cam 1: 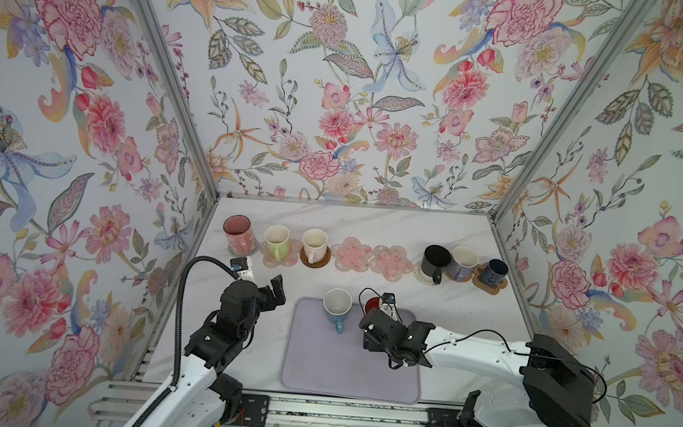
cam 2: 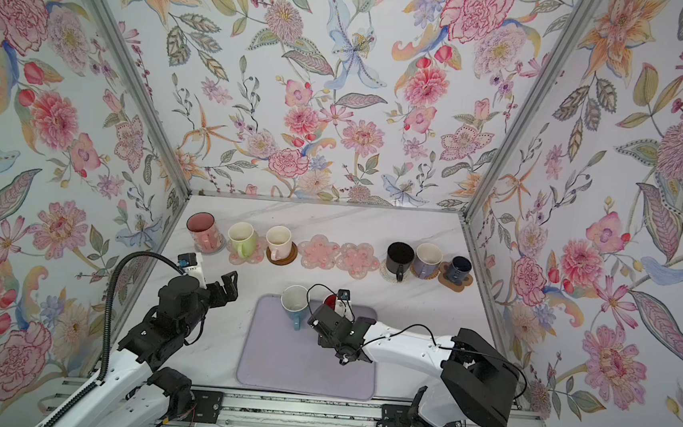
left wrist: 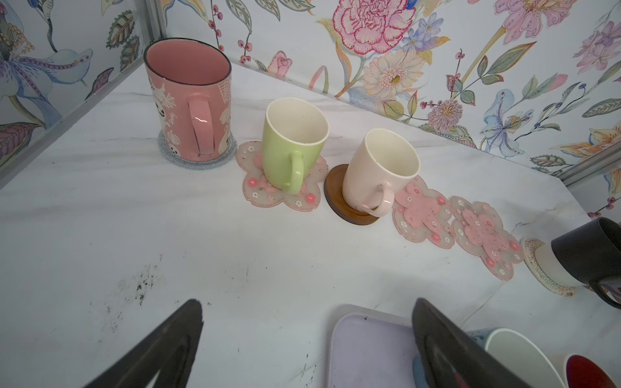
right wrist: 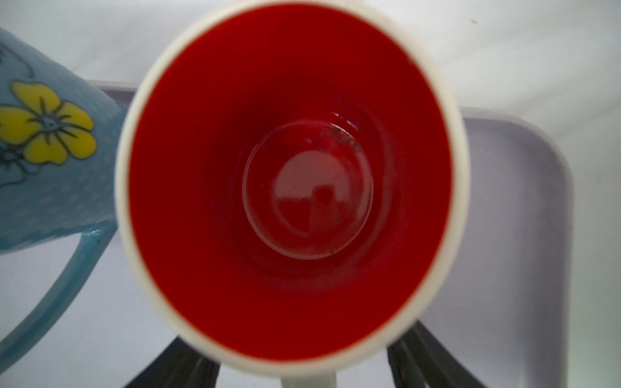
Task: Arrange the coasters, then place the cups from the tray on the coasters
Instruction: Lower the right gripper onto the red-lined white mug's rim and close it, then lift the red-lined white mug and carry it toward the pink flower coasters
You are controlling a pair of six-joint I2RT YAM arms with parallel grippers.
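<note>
Red-lined white mug (right wrist: 289, 188) stood on the lavender tray (cam 1: 339, 373), between the fingers of the right gripper (right wrist: 299, 356).
Those dark fingers flanked the mug at its handle side, but whether they pressed on it could not be told. The blue mug (cam 1: 336, 308) stood just beside it at the tray's far edge. The left gripper (left wrist: 307, 319) hung over the tabletop (cam 1: 449, 306) left of the tray, jaws wide apart and empty. Along the back, six mugs sat on coasters, and two pink flower coasters (cam 1: 353, 254) lay bare between the cream mug (cam 1: 314, 243) and the black mug (cam 1: 436, 261).
</note>
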